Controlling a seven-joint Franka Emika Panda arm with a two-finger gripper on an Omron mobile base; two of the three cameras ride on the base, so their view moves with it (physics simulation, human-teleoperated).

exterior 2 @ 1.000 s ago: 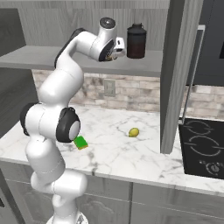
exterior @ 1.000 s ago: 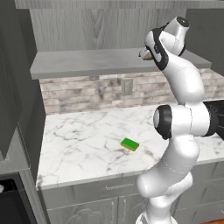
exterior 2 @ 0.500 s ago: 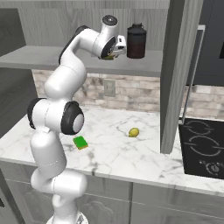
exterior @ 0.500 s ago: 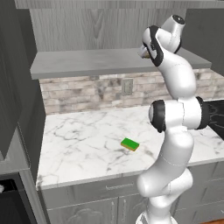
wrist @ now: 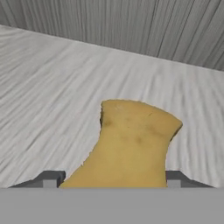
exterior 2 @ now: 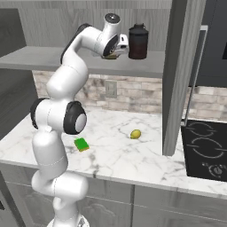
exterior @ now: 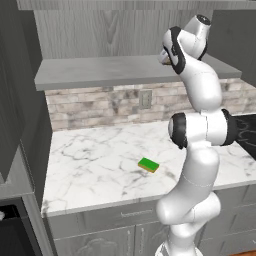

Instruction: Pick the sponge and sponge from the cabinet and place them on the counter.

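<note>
yellow-brown sponge (wrist: pixel 131 146) sits between the gripper (wrist: pixel 113 177) fingertips; whether it's gripped, can't tell.

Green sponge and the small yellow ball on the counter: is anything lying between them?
No. In the right base view, only bare marble counter runs from the green sponge to the yellow ball.

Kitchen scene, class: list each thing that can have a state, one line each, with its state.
Green sponge: lying flat on the counter.
Yellow-brown sponge: on the cabinet shelf, between the jaws of the gripper, grip unclear.
Dark canister: upright on shelf, lid on.
Yellow-green ball: resting on counter.
</note>
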